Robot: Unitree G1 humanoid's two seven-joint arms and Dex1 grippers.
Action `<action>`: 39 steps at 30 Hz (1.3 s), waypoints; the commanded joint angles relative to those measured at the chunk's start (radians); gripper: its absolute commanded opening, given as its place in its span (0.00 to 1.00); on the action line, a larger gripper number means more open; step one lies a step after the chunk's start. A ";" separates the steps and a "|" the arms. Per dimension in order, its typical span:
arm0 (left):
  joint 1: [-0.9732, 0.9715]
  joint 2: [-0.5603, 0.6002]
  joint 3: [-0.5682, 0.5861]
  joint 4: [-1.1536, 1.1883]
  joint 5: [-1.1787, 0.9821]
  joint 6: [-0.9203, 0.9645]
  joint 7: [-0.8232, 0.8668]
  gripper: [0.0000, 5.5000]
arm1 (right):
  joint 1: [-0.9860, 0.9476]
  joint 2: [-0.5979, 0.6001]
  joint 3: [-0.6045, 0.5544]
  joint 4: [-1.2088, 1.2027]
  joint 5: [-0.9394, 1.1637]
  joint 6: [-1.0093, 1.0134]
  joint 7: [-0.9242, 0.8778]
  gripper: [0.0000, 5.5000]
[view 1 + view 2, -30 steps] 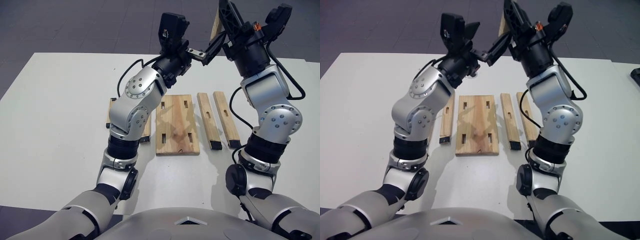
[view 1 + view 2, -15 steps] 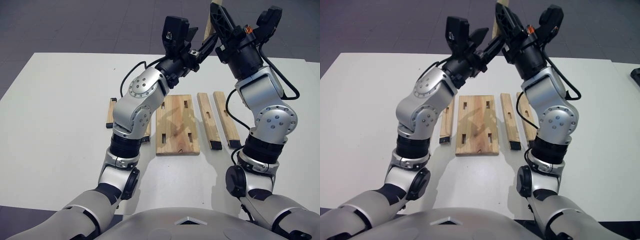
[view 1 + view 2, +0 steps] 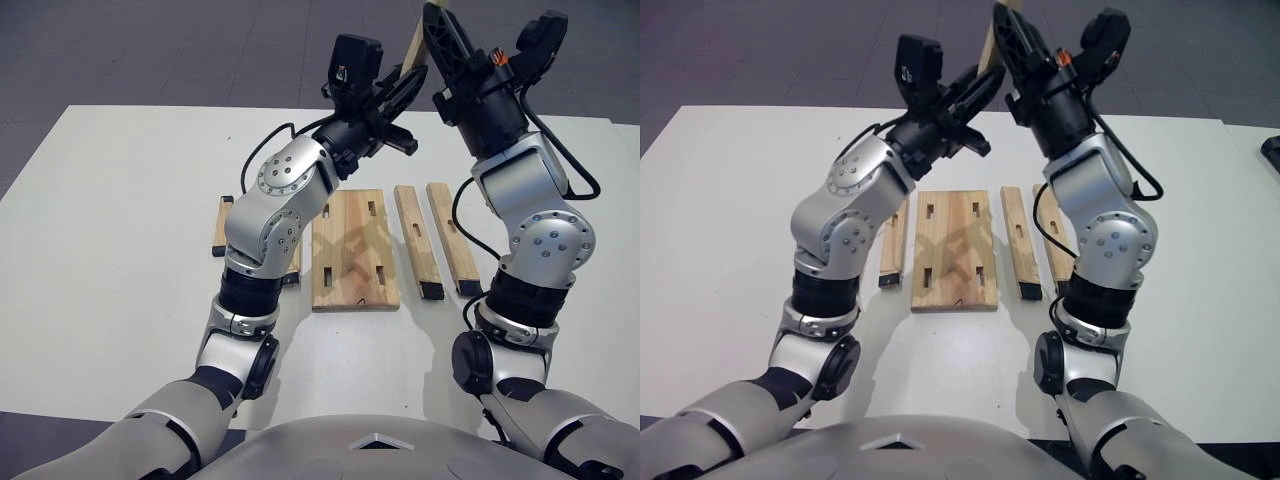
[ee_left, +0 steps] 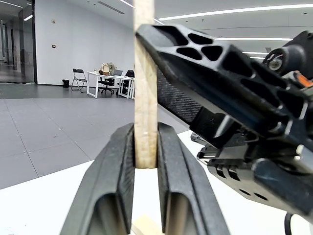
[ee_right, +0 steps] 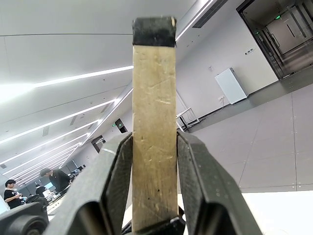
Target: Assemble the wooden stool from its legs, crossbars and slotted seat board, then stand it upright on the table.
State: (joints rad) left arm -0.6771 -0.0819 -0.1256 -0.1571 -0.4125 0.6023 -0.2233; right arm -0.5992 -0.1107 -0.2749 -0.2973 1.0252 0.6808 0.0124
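Left wrist, left gripper (image 4: pixel 145 131): both fingers are pressed flat against the leg (image 4: pixel 145 73), which is seen edge-on. No gap on either side.
Left wrist, reason: this looks like a second clamp on a part that is already carried, taken close to the other arm's hold.
Right wrist, right gripper (image 5: pixel 154 141): fingers closed on the narrow edges of the same leg. The black cap (image 5: pixel 154 32) stands out past the fingertips.
Right wrist, reason: the capped foot end is left free, probably so the grip stays clear of it.
Head, leg position: in the air between the two raised grippers, over the far side of the table (image 3: pixel 120 200). It touches nothing below.
Head, board (image 3: pixel 355 250): flat in the middle, slots up, ready to take tenons.
Head, loose legs (image 3: pixel 415 240): two lie side by side just right of the board.
Head, sticks (image 3: pixel 220 225): left of the board, partly hidden by the left arm.
Judgement: a mid-air handover or regrip to turn the leg for its slot. Assembly has barely begun.
Risk: opposed pulls could twist the leg out of one clamp.
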 commanded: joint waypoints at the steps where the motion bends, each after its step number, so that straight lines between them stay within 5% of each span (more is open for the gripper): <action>1: -0.002 0.025 0.016 0.008 0.013 0.006 -0.007 0.08 | 0.005 -0.006 -0.001 -0.004 -0.002 -0.014 0.001 0.24; 17: 0.007 0.095 0.055 0.015 0.045 -0.056 -0.037 0.08 | 0.035 -0.039 -0.022 0.047 -0.044 -0.009 -0.015 0.24; 25: 0.015 0.094 0.043 0.021 0.066 -0.074 -0.038 0.08 | 0.028 -0.049 -0.012 0.044 -0.047 -0.007 -0.002 0.48; 29: 0.028 0.121 0.018 0.019 0.098 -0.080 -0.056 0.08 | -0.004 -0.209 0.060 -0.047 -0.224 -0.069 0.114 0.58; 34: 0.050 0.152 0.003 0.014 0.126 -0.090 -0.079 0.08 | -0.182 -0.331 0.136 -0.147 -0.302 -0.136 0.301 0.74; 39: 0.063 0.147 -0.027 0.009 0.151 -0.099 -0.082 0.08 | -0.434 -0.255 0.295 0.107 -0.505 -0.256 0.348 0.88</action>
State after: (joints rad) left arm -0.6235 0.0612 -0.1316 -0.1373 -0.2768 0.5101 -0.2980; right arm -0.9292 -0.3994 -0.0542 -0.3373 0.6320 0.4817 0.3491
